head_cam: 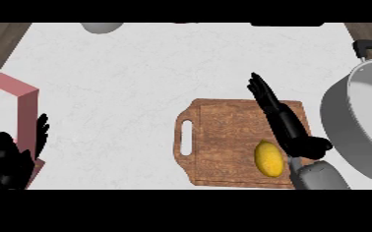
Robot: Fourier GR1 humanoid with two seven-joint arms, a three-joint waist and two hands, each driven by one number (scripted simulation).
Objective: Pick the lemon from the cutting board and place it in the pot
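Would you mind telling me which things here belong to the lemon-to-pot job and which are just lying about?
Part of the job:
- lemon
- cutting board it lies on
- pot at the right edge
- right hand, open over the board

Lying about:
- pink frame-like object at the left
- grey round item at the far edge
- left hand, resting lower left

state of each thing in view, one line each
lemon: lying on the cutting board, not held
cutting board: flat on the counter
pot: at right edge, inside hidden
right hand: open above the board
left hand: open, resting at lower left
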